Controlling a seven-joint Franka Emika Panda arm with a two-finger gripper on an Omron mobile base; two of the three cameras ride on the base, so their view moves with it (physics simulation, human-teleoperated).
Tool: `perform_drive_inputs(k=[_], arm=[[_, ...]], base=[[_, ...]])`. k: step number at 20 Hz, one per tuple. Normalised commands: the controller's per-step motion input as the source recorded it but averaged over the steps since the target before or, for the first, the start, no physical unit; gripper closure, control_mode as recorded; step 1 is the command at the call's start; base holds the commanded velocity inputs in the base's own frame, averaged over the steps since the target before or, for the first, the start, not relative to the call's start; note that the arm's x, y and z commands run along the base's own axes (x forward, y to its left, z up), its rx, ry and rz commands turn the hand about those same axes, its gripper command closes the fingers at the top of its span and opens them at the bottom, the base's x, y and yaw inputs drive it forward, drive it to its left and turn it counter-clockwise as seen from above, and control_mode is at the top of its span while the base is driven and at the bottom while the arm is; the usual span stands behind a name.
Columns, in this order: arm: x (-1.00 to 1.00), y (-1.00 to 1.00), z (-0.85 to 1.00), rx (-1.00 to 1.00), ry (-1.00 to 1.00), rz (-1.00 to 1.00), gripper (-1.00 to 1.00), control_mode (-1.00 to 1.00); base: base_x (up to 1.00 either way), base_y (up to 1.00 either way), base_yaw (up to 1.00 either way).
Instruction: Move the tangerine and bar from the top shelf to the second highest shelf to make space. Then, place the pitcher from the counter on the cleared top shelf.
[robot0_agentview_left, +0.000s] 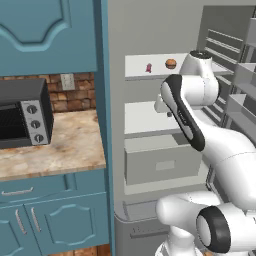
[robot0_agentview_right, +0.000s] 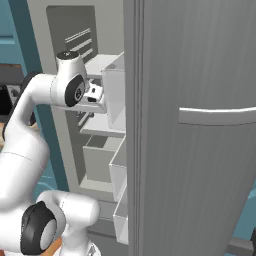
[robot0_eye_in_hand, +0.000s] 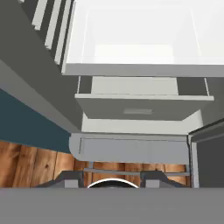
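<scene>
Two items, tangerine (robot0_agentview_left: 170, 63) and bar (robot0_agentview_left: 148, 68), sit on the top shelf (robot0_agentview_left: 150, 74), no readable writing; hand's opening unclear.

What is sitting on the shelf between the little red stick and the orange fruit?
Nothing. In the left base view, the bar and tangerine sit apart on the top shelf, with bare white board between them.

Before me: top shelf (robot0_agentview_left: 200, 68) of the grey fridge (robot0_agentview_left: 116, 125), white board, carrying the bar (robot0_agentview_left: 148, 68) toward its left and the tangerine (robot0_agentview_left: 170, 63) near it on the right, the two apart. Second shelf (robot0_agentview_left: 142, 120) below, white. White drawer (robot0_agentview_left: 160, 162) under that. To my left, marbled counter (robot0_agentview_left: 70, 145) bearing a toaster oven (robot0_agentview_left: 22, 112).
</scene>
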Motion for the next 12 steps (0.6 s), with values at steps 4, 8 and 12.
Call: perform_drive_inputs(k=[4,8,12], arm=[[-0.08,-0.05,0.02,0.01,-0.18,0.00,-1.00,-1.00],[-0.29,-0.17,0.07,0.02,-0.44,0.00,-1.00,-1.00],[-0.37,-0.33,0.31,0.00,-0.42,0.00,-1.00,-1.00]], base=[[0.00,0.00,0.00],[0.00,0.00,0.00],[0.00,0.00,0.00]])
